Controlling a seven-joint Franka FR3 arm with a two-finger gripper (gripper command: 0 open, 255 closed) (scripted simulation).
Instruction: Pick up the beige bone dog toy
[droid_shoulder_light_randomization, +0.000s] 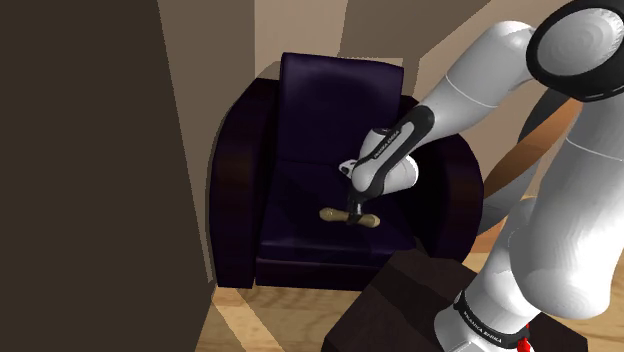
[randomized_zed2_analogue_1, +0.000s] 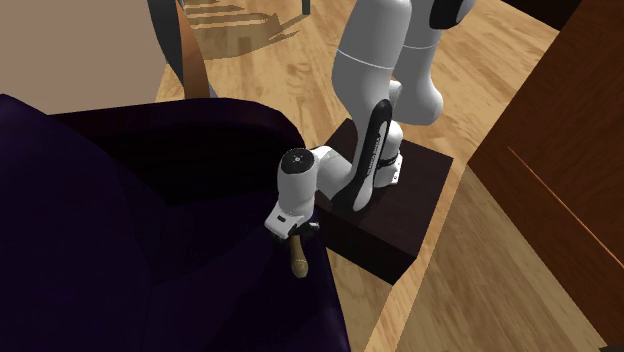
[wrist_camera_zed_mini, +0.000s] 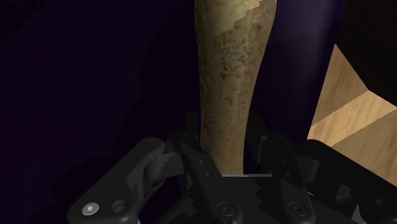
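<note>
Beige bone dog toy lies across the front of the seat of the dark armchair. The black gripper is down over its shaft, its two fingers drawn in close on either side, clasping it as far as the wrist view shows. Reaching and gripping look done, and what I judge remains is the lift, since the toy appears level with the seat, not clear of it

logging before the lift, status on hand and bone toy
Hand shut on bone toy, mid-shaft. Toy at the dark armchair seat, cannot tell if lifted. Armrests apart from toy, nothing in the way.
</note>
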